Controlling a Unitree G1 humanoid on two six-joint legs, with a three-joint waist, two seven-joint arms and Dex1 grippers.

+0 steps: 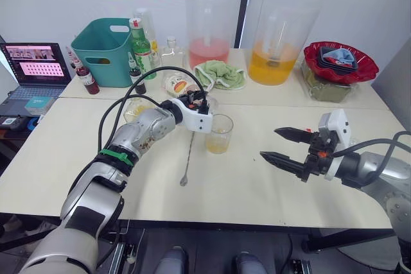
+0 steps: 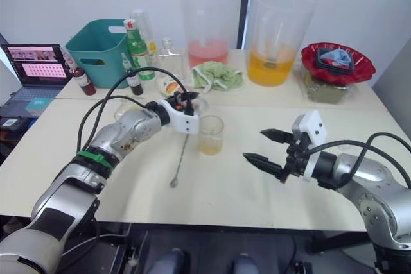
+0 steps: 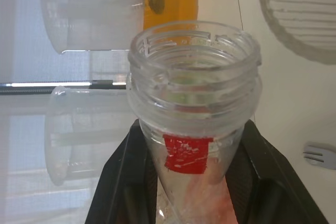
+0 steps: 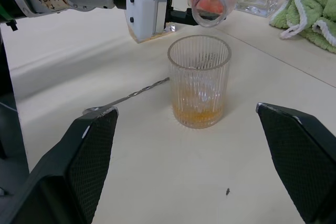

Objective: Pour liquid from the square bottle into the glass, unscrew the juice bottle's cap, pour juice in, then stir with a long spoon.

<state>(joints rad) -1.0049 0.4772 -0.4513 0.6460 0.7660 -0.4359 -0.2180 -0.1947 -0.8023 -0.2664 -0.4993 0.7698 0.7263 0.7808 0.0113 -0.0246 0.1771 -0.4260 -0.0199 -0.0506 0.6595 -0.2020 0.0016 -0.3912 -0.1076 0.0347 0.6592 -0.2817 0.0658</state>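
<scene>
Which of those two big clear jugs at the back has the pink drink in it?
The left jug, behind the green cloth; the right jug holds orange liquid.

Both head cameras look forward and down over the table (image 1: pixel 257 178). The left wrist camera sits close behind an uncapped juice bottle (image 3: pixel 194 103). The right wrist camera faces low across the tabletop, sharing the ribbed glass (image 4: pixel 199 80) with the head views.

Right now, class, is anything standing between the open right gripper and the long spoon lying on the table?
Possibly: the ribbed glass stands between the right gripper and the long spoon, though its bowl end nearer the robot looks reachable around the glass.
</scene>
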